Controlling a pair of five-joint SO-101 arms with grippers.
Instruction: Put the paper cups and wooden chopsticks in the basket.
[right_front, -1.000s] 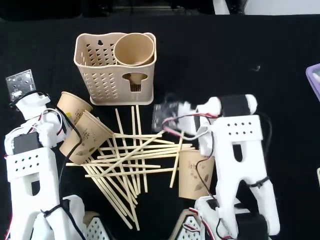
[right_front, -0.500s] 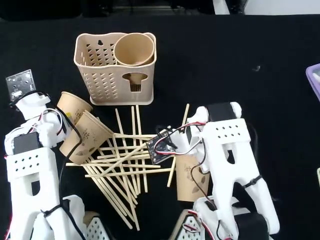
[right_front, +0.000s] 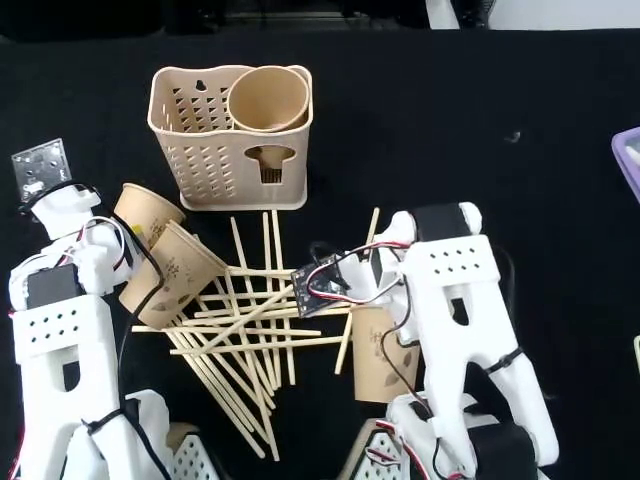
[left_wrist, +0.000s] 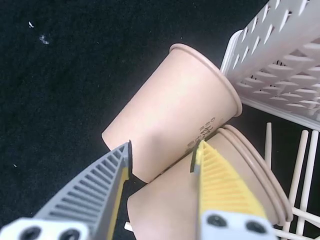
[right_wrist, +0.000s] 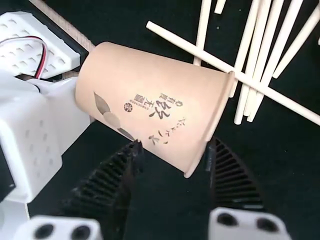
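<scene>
The beige basket (right_front: 228, 150) stands at the back with one paper cup (right_front: 268, 97) upright inside it. Three paper cups (right_front: 148, 212) (right_front: 180, 265) lie on their sides by the left arm, two of them nested. My left gripper (left_wrist: 162, 150) is open, its fingers straddling the base of the upper cup (left_wrist: 170, 110), with the nested cups (left_wrist: 225, 200) beside it. Wooden chopsticks (right_front: 250, 320) lie in a crossed pile mid-table. Another cup (right_front: 385, 350) lies under the right arm. My right gripper (right_wrist: 172, 145) is open just over that cup (right_wrist: 155, 122), near its rim.
The basket's perforated wall (left_wrist: 280, 65) is close beside the left cups. Chopsticks (right_wrist: 260, 55) touch the rim of the right cup. The arms' white bases (right_front: 400, 450) sit at the front edge. A purple object (right_front: 628, 160) lies at the far right edge.
The right arm has swung its wrist from near the basket down and forward over the lying cup. The left arm and its three cups have not moved.
</scene>
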